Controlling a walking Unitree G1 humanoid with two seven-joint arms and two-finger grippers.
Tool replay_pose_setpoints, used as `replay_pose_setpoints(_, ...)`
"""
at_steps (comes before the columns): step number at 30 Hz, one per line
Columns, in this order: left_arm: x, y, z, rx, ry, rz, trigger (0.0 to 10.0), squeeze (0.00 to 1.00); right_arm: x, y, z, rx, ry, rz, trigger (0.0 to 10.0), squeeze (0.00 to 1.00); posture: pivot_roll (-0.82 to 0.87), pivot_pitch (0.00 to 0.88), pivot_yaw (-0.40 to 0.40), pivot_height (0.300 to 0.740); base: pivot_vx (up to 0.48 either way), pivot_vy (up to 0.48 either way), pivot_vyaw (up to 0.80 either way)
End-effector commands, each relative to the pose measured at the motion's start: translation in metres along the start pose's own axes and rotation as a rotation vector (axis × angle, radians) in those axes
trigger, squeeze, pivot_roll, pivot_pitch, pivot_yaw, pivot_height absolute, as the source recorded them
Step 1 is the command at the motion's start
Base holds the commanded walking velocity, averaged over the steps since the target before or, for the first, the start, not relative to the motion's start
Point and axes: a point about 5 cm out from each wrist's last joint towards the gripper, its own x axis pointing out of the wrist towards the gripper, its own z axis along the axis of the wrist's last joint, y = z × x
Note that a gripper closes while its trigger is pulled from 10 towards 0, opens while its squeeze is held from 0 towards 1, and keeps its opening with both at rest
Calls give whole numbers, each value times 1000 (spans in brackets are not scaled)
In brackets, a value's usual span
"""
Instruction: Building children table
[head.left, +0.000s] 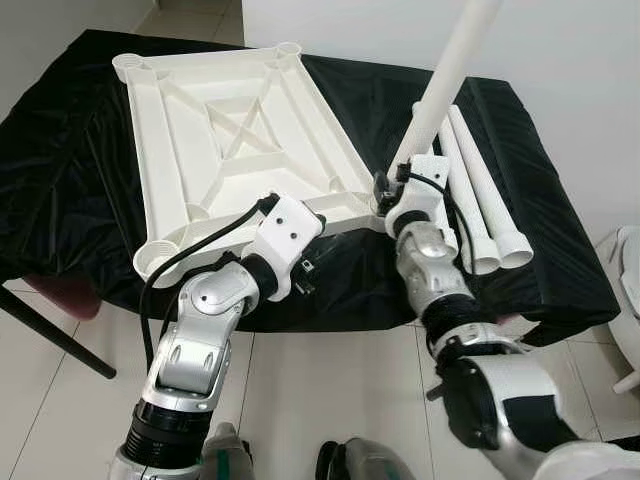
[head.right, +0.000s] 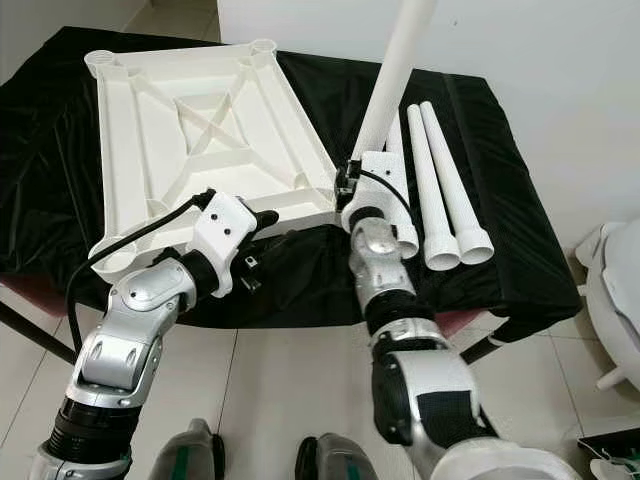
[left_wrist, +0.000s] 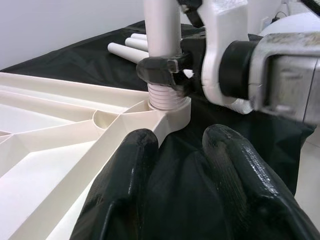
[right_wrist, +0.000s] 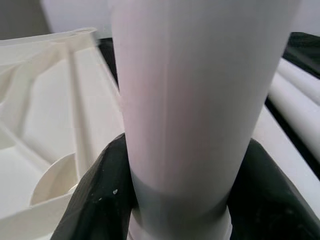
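Assembly is at the first leg (head.left: 450, 75): right gripper (left_wrist: 165, 70) clamped on it, threads entering the corner socket (left_wrist: 172, 107) of the inverted top (head.left: 225, 120), frame centre. Left gripper (left_wrist: 192, 175) sits beside the socket, fingers apart; spare legs (head.left: 485, 195) remain right of centre

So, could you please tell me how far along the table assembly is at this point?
Done: the white tabletop lies upside down on the black-covered table. In hand: the right claw is shut on the first leg, whose threaded end sits in the near right corner socket; the left claw hovers open beside that corner. Left: the spare legs lying alongside and the three empty corner sockets.
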Motion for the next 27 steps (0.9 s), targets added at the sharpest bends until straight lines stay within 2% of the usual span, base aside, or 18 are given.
replay_pose_setpoints(1, -1, 2, -1, -5, 3, 92, 10000, 0, -7, -10, -18, 10, 78, -112, 10000, 0, 91, 11, -73, 740, 0, 0, 0)
replay_pose_setpoints(3, -1, 2, -1, -5, 3, 91, 10000, 0, -9, -9, -18, 13, 72, -137, 10000, 0, 91, 11, -73, 740, 0, 0, 0)
replay_pose_setpoints(7, 0, 2, -2, -3, 2, 87, 10000, 0, -11, 2, -18, 19, 73, -88, 10000, 0, 91, 6, -74, 740, 0, 0, 0)
replay_pose_setpoints(17, 0, 2, -2, 2, 2, 88, 10000, 0, -12, -5, -22, 0, 92, -114, 10000, 0, 94, 0, -78, 740, 0, 0, 0)
replay_pose_setpoints(19, 0, 2, -2, 3, 2, 87, 10000, 0, -11, -7, -22, -1, 93, -115, 10000, 35, 94, 0, -78, 740, 0, 0, 0)
replay_pose_setpoints(20, 0, 2, -2, 4, 2, 87, 10000, 0, -11, -7, -23, -4, 102, -100, 10000, 1000, 93, 0, -77, 740, 0, 0, 0)
replay_pose_setpoints(23, 0, 2, -2, 6, 1, 86, 10000, 0, -11, -7, -23, -2, 103, -75, 10000, 1000, 91, 0, -76, 740, 0, 0, 0)
replay_pose_setpoints(25, 1, 2, -2, 7, 0, 86, 10000, 0, -11, -5, -21, 25, 88, 13, 10000, 1000, 93, 0, -78, 740, 0, 0, 0)
replay_pose_setpoints(27, 1, 2, -2, 8, 0, 88, 10000, 0, -10, -7, -18, 37, 72, 42, 10000, 1000, 93, 0, -78, 740, 0, 0, 0)
